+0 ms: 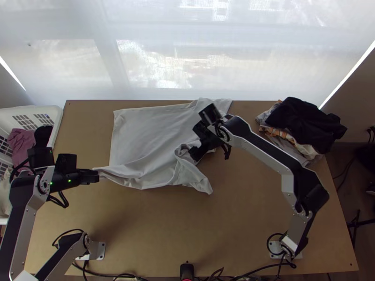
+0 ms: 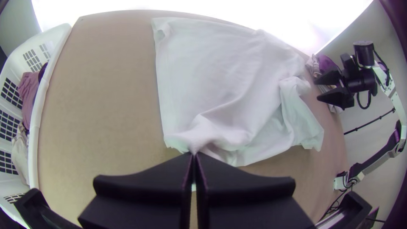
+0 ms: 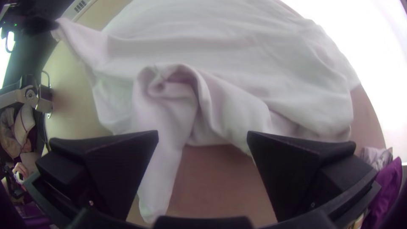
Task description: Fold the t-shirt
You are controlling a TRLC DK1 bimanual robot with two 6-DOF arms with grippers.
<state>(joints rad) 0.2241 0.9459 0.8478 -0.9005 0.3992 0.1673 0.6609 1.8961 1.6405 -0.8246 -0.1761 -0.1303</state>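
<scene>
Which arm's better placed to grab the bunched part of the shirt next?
Right, I'd say. The right gripper is open at the bunched part. The left gripper is shut on the shirt's near-left corner, well away from it, and would have to let go first.

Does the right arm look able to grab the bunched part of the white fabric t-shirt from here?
Probably yes: the right gripper is open close to the t-shirt's bunched part, and I see nothing between them.
</scene>
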